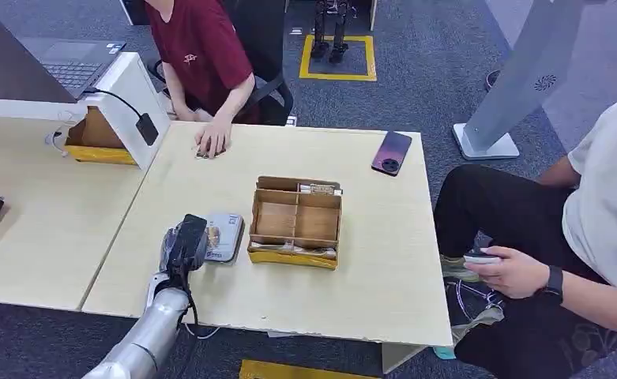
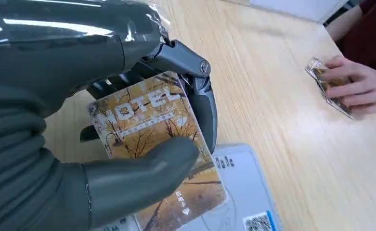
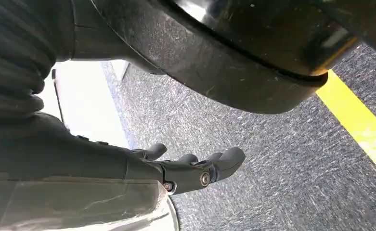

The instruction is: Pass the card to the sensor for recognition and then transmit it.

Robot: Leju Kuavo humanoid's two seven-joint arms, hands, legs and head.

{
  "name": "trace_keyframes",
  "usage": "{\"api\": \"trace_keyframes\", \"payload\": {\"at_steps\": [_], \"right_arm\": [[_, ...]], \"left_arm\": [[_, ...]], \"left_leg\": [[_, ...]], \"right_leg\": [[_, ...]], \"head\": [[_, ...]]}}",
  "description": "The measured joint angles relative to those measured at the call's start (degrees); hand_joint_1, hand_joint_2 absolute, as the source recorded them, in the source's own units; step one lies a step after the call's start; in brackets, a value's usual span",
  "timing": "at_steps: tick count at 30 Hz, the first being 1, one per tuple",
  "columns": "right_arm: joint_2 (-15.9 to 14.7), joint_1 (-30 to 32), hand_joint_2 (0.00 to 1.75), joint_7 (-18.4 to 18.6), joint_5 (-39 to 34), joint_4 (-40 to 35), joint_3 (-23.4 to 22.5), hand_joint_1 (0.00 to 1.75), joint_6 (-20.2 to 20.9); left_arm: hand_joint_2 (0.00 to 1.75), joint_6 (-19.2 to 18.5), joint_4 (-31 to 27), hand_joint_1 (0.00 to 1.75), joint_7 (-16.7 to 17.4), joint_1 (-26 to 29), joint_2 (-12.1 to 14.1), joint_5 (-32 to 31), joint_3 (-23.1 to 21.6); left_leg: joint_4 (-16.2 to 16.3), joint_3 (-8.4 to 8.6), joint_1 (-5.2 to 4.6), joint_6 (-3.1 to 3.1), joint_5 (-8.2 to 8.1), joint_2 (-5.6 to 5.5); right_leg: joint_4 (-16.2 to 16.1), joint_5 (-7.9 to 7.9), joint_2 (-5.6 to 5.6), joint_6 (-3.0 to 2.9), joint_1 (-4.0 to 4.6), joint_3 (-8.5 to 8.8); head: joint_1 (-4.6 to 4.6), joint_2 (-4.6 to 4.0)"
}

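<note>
My left hand [image 1: 185,243] pinches a card [image 2: 152,130] printed with autumn trees and the word MOTEL, thumb [image 2: 137,180] on its face and dark fingers [image 2: 202,103] behind it. The card's lower end lies over the grey-white sensor [image 2: 246,192], a flat reader with a QR label. The sensor [image 1: 227,235] lies on the wooden table [image 1: 368,268], just left of a cardboard box. My right hand [image 3: 176,168] hangs over grey carpet, fingers loosely apart, holding nothing.
A divided cardboard box [image 1: 295,221] sits mid-table and a dark phone [image 1: 391,152] lies at the far right. A person in red rests a hand [image 1: 212,140] on another card [image 2: 330,84]. Another person [image 1: 589,221] sits at the right. A white box [image 1: 127,103] stands at the far left.
</note>
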Motion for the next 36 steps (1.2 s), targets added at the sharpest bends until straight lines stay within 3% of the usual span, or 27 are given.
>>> {"api": "trace_keyframes", "payload": {"at_steps": [5,18,23,32,36], "right_arm": [[0.0,-0.1,1.75,0.0,0.6,0.0,0.0,0.00,0.2],[0.1,-0.5,1.75,0.0,0.7,0.0,0.0,0.00,0.2],[0.1,-0.5,1.75,0.0,0.9,-0.1,0.0,0.00,0.1],[0.1,-0.5,1.75,0.0,0.9,-0.2,0.0,0.00,0.0],[0.1,-0.5,1.75,-0.2,1.5,-0.3,0.0,0.00,0.0]], "left_arm": [[1.75,6.9,2.3,1.75,3.3,-0.7,0.1,-10.4,-0.1],[1.75,8.3,6.3,1.75,4.5,-2.2,0.1,-14.0,-0.1],[1.75,4.2,6.3,1.75,0.9,-2.2,-0.1,-10.5,0.3],[1.75,2.4,6.1,1.75,-0.8,-2.1,-0.4,-9.1,1.2],[1.75,-0.9,3.4,1.75,-8.4,-0.4,-1.1,-1.1,2.8]], "left_leg": [[0.0,0.03,0.00,0.00,0.00,0.00],[0.0,0.17,0.00,-0.02,0.01,-0.01],[0.0,0.18,0.00,-0.02,0.02,-0.05],[0.0,0.20,0.00,-0.02,0.02,-0.07],[0.0,0.21,0.00,-0.02,0.03,-0.06]], "right_leg": [[0.0,0.00,0.00,0.00,0.00,0.02],[0.0,0.00,0.00,-0.01,0.00,0.19],[0.0,0.00,-0.03,-0.01,0.00,0.22],[0.0,0.01,-0.05,0.00,0.00,0.25],[0.0,0.01,-0.03,-0.01,0.00,0.24]], "head": [[-0.02,0.00],[-0.02,0.00],[-0.02,0.00],[-0.02,0.00],[-0.02,0.00]]}}
